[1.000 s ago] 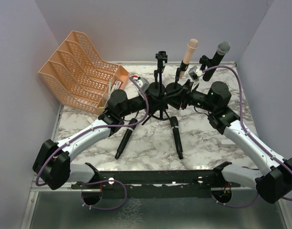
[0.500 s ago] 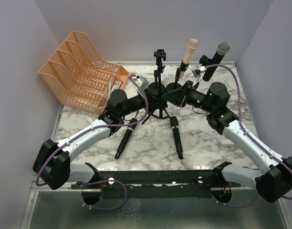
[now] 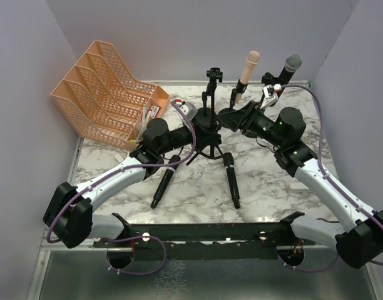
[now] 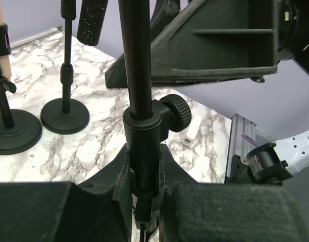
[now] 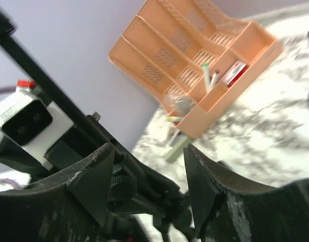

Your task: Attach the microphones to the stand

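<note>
1. Back-left corner of the counter: orange desk organiser (image 3: pixel 110 87). No shift across the 3 top views.
2. Left of centre, toward the near edge: black microphone 1 (image 3: pixel 161 186) lies flat beside the left forearm. It is unmoved and not yet mounted.
3. Centre: left gripper (image 3: pixel 201 132), position unchanged. The left wrist view shows its fingers (image 4: pixel 111 179) closed narrow on the tripod stand (image 4: pixel 142 75), at the collar just under the knob (image 4: pixel 177 113). Judged to be bracing the stand.
4. Centre, toward the back edge: the stand's top clip (image 3: pixel 213 75) is empty.
5. Just right of centre, toward the near edge: black microphone 2 (image 3: pixel 231 182) lies flat and is unmoved.
6. Right of the stand: right gripper (image 3: pixel 226 116), the 1 real change. Over the last 1 s it stayed at about the same height beside the stand and drew toward the back edge, wrist lifted. In the right wrist view its fingers (image 5: pixel 93 182) are spread wide with nothing between them.
7. Back edge, right of centre: pink microphone (image 3: pixel 248 70) and silver-headed microphone (image 3: pixel 286 72) sit upright in their own round-based stands, as before.
8. Reading: 2 of 4 are mounted and 2 remain on the counter. The empty right gripper looks free to fetch black microphone 2 while the left steadies the stand.
</note>
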`<state>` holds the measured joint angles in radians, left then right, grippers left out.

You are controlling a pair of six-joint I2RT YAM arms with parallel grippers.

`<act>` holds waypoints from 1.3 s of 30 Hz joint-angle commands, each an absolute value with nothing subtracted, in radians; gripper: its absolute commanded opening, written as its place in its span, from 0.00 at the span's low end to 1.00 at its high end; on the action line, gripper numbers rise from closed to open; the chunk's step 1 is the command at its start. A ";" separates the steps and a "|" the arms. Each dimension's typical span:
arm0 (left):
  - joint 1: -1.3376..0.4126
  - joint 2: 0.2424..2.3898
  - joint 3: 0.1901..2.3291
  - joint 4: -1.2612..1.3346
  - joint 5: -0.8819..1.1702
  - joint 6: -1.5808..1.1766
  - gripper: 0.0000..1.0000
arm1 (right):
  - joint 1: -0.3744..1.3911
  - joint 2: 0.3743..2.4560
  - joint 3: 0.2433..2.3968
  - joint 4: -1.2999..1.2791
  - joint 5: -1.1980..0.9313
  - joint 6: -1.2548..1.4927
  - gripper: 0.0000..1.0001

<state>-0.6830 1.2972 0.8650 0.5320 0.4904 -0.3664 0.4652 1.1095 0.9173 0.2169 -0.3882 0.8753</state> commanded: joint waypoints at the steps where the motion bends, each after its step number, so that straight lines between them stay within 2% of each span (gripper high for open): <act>1: -0.690 1.277 0.865 0.591 0.520 -0.391 0.00 | 0.467 1.035 0.963 0.153 -0.407 0.376 0.63; 5: -0.690 1.278 0.866 0.591 0.522 -0.390 0.00 | 0.467 0.965 0.946 0.133 -0.586 0.079 0.66; 12: -0.690 1.284 0.870 0.591 0.526 -0.396 0.00 | 0.467 1.038 1.059 -0.067 -0.750 -0.094 0.66; 20: -0.690 1.276 0.867 0.591 0.531 -0.398 0.00 | 0.468 1.123 1.102 -0.078 -0.723 -0.058 0.62; 22: -0.689 1.273 0.867 0.591 0.532 -0.396 0.00 | 0.467 1.136 1.109 -0.081 -0.703 -0.040 0.56; 25: -0.690 1.272 0.865 0.591 0.536 -0.394 0.00 | 0.468 1.154 1.111 -0.069 -0.701 -0.006 0.40; 26: -0.689 1.273 0.864 0.591 0.535 -0.394 0.00 | 0.467 1.156 1.107 -0.056 -0.704 0.012 0.37; 28: -0.689 1.273 0.864 0.591 0.535 -0.394 0.00 | 0.466 1.152 1.093 -0.026 -0.719 0.045 0.38; 31: -0.689 1.273 0.864 0.591 0.535 -0.394 0.00 | 0.467 1.138 1.071 0.012 -0.749 0.053 0.50; 34: -0.690 1.275 0.865 0.591 0.534 -0.395 0.00 | 0.467 1.127 1.062 0.029 -0.757 0.052 0.52; 36: -0.690 1.277 0.867 0.591 0.534 -0.396 0.00 | 0.467 1.126 1.062 0.026 -0.765 0.053 0.50; 39: -0.689 1.279 0.867 0.591 0.533 -0.397 0.00 | 0.467 1.136 1.070 0.009 -0.774 0.047 0.36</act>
